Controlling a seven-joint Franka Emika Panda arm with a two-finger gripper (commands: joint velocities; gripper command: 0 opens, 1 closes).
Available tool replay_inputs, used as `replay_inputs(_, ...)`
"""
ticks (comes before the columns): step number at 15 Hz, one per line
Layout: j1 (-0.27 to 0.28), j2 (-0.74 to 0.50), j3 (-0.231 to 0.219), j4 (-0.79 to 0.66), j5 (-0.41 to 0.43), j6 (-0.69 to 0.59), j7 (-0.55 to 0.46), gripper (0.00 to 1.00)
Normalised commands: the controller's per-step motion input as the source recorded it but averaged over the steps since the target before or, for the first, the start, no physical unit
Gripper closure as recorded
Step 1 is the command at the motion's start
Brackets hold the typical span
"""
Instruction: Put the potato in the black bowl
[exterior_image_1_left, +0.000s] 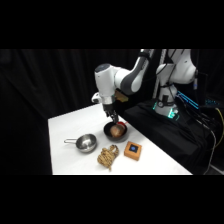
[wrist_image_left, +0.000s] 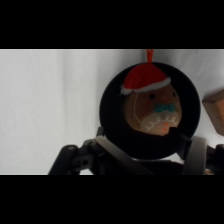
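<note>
The black bowl (exterior_image_1_left: 107, 134) stands on the white table, right of the silver pan. The potato (exterior_image_1_left: 117, 131), a brown-orange lump, lies inside it. In the wrist view the potato (wrist_image_left: 150, 110) fills the middle of the black bowl (wrist_image_left: 111, 115); it carries a painted face and a red Santa hat. My gripper (exterior_image_1_left: 112, 119) hangs just above the bowl's far rim. Seen from the wrist, the gripper (wrist_image_left: 150, 152) is open, with its fingers (wrist_image_left: 196, 154) spread at the bowl's near edge and nothing between them.
A shiny silver pan (exterior_image_1_left: 87, 143) with a handle sits left of the bowl. A tan knotted rope bundle (exterior_image_1_left: 107, 156) lies in front. A square wooden block with a blue centre (exterior_image_1_left: 133, 150) rests to the bowl's front right, and its corner, the wooden block (wrist_image_left: 215, 107), shows in the wrist view.
</note>
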Motion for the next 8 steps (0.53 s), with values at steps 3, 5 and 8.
replay_inputs(3, -0.021, -0.49, 0.043, 0.05, -0.058, -0.56, -0.13, 0.00)
replay_inputs(5, -0.032, -0.42, 0.059, 0.14, 0.041, -0.56, -0.19, 0.00)
replay_inputs(8, -0.033, -0.26, 0.053, 0.20, 0.116, -0.41, -0.21, 0.00)
